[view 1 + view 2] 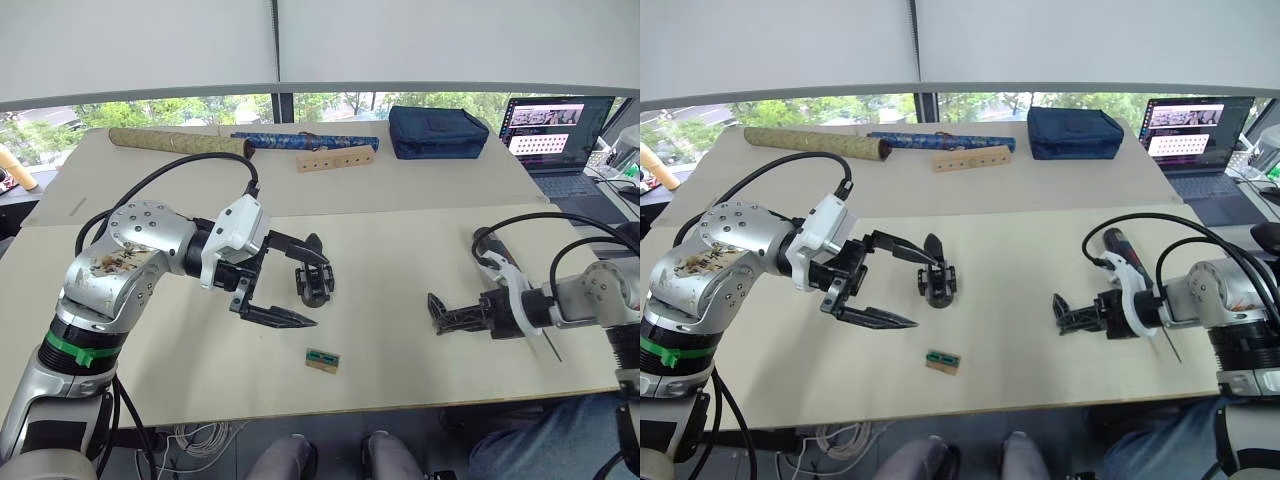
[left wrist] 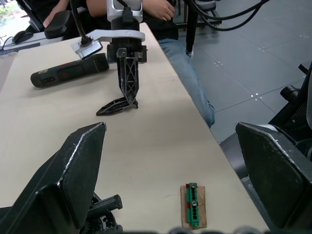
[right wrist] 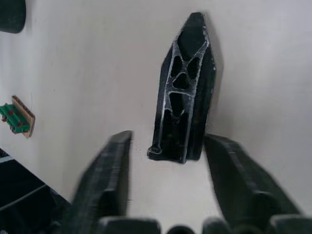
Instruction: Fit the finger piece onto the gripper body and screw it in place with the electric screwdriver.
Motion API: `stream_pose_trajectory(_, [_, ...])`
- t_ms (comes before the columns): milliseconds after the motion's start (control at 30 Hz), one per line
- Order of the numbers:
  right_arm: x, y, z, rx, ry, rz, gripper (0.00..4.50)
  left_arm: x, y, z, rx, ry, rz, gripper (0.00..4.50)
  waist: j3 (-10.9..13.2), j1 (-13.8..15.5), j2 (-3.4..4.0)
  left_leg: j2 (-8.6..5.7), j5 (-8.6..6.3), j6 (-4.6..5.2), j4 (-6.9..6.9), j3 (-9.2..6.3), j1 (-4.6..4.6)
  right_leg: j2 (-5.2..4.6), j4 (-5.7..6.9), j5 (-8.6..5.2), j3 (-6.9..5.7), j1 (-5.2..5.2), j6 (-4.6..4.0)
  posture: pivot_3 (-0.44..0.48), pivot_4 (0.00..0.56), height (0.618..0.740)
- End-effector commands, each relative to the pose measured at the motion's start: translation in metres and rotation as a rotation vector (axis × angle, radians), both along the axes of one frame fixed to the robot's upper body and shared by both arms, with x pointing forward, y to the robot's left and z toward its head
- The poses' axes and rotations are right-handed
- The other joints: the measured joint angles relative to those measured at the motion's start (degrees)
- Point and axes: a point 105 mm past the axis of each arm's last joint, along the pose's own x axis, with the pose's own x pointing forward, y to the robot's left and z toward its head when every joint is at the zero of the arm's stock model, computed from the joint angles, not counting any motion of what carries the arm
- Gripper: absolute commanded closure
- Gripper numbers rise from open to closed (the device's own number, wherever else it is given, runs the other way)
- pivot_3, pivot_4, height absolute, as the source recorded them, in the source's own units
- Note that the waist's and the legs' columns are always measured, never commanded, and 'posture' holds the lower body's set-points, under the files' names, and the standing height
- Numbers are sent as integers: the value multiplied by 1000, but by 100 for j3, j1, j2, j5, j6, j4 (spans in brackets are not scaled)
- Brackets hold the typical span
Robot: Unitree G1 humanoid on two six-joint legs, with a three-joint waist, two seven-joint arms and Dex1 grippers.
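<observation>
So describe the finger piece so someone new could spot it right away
On the cream table, look by the right gripper. The finger piece lies flat between its open fingers, a small black wedge with a lattice of cut-outs, tapering to a point, unlike the chunky gripper body.

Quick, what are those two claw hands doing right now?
Left gripper: open, empty, fingers held well above the table.
Right gripper: open, fingers straddling the finger piece, not clamped.

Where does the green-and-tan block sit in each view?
Left eye: green-and-tan block by the table's front edge.
Right eye: block, same spot.
Left wrist: block at that edge, apart from the finger piece.
Right wrist: block at that edge, apart from the finger piece.
Landmark: table edge.
</observation>
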Motion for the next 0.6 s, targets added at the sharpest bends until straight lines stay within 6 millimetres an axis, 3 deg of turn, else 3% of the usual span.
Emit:
stream_pose_trajectory(33, [6, 6, 23, -63, -98, 79, 388, -4, -1, 9, -21, -48, -16, 0, 0, 0, 0, 1, 0, 0, 0, 0, 0, 0, 1, 0, 0, -1, 0, 0, 150, 740])
stream_pose_trajectory(67, [6, 9, 25, -82, -107, 99, 12, -4, -1, 9, -22, -49, -18, 0, 0, -8, 0, 2, 0, 0, 0, 0, 0, 1, 1, 0, 0, -2, 0, 0, 150, 740])
stream_pose_trajectory(267, [7, 26, 22, -170, -95, 139, 12, -3, -5, 8, -28, -53, -29, 0, 0, -5, 0, 7, 0, 0, -1, -1, 0, 4, 4, 0, -2, -3, 0, 0, 150, 740])
stream_pose_trajectory(400, [12, 23, 7, -326, -115, 116, 12, -1, -5, 6, -30, -53, -32, 0, 0, 9, 0, 3, 0, 0, 0, 0, -1, 1, 2, 0, 0, -3, 0, 0, 150, 740])
stream_pose_trajectory(533, [4, 22, -5, -407, -100, 147, 12, -1, -7, 6, -34, -55, -34, 0, 0, 20, 0, 0, 0, 0, 1, -3, -2, 1, 1, 0, -4, -2, 0, 0, 150, 740])
stream_pose_trajectory(600, [0, 24, -11, -416, -94, 161, 544, -1, -7, 6, -37, -55, -34, 0, 0, 20, 0, -1, 0, 0, 4, -3, -2, 0, 0, 0, -4, 1, 0, 0, 150, 740])
